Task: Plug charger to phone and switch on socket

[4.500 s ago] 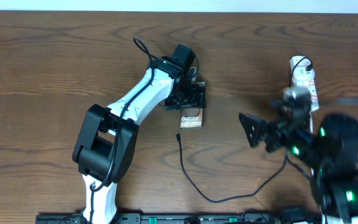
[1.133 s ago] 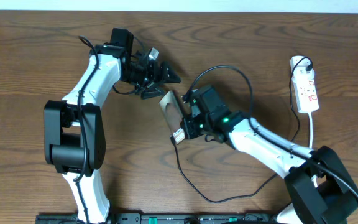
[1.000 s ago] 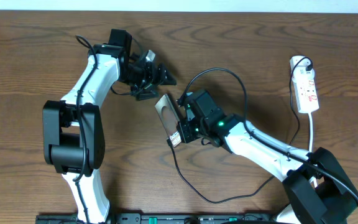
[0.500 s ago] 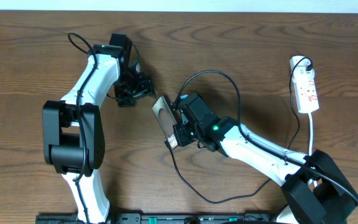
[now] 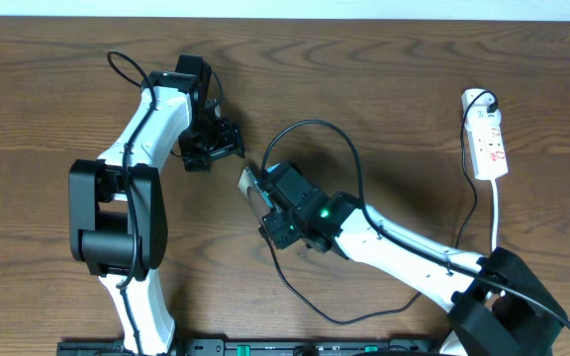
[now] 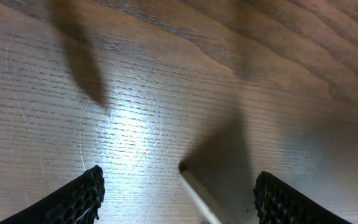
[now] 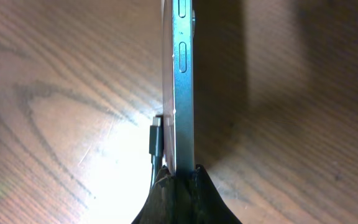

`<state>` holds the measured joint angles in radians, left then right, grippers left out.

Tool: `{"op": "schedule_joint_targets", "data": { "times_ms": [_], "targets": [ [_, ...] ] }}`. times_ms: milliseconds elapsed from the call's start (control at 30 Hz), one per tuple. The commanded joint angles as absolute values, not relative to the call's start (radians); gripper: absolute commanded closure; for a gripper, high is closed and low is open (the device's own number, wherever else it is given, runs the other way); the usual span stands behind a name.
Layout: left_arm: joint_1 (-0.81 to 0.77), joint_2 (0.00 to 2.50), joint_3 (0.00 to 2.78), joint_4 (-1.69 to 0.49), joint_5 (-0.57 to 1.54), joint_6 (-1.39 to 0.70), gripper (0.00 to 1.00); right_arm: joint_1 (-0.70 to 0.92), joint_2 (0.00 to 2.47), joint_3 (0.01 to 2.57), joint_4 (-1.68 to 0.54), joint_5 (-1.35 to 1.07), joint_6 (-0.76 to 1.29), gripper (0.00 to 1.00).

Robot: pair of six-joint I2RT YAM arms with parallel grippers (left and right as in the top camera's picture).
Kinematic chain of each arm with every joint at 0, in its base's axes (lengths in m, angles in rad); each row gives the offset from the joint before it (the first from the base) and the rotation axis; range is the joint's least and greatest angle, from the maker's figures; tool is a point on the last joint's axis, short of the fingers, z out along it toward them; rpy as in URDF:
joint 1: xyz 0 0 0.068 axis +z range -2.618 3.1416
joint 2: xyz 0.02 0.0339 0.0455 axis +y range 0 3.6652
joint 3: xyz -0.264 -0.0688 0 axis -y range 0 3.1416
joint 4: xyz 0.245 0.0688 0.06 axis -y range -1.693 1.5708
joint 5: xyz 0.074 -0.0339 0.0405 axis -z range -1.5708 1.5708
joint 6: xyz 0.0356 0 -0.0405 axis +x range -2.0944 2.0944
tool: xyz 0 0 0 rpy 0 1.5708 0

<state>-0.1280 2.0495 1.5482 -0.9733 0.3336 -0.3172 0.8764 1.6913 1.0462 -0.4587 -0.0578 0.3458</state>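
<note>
It looks like the phone (image 7: 182, 93) is being made ready for the charger (image 5: 312, 122). On the left, the left gripper (image 5: 228, 143) hangs over the worktop (image 5: 414, 69) with its two sides wide apart, holding nothing. In the middle, the right gripper (image 7: 178, 180) is squeezed tight on the phone, which stands on its thin edge. The charger tip (image 7: 156, 138) sits just beside the phone and does not look plugged in. Next, I think, the tip must line up with the phone's little hole. Far right, the socket (image 5: 488, 143) lies well apart.
</note>
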Motion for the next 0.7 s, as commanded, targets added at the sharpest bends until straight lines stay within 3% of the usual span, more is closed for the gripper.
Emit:
{"op": "schedule_joint_targets", "data": {
  "times_ms": [0, 233, 567, 633, 667],
  "targets": [
    [-0.130, 2.024, 1.539, -0.987, 0.320, -0.327, 0.22, 0.905, 1.717, 1.035, -0.510, -0.043, 0.315, 0.99],
    [-0.130, 2.024, 1.539, -0.998, 0.320, -0.328, 0.22, 0.917, 1.717, 1.098, -0.707, -0.029, 0.253, 0.99],
    [-0.130, 2.024, 1.539, -0.998, 0.320, -0.335, 0.22, 0.981, 1.737, 1.098, -0.799, -0.029, 0.237, 0.99],
    [-0.130, 2.024, 1.539, -0.998, 0.320, -0.335, 0.22, 0.992, 1.741, 1.098, -0.801, -0.028, 0.237, 0.96],
    [-0.130, 2.024, 1.539, -0.998, 0.320, -0.334, 0.22, 0.997, 1.746, 1.098, -0.801, -0.028, 0.237, 0.90]
  ]
}}
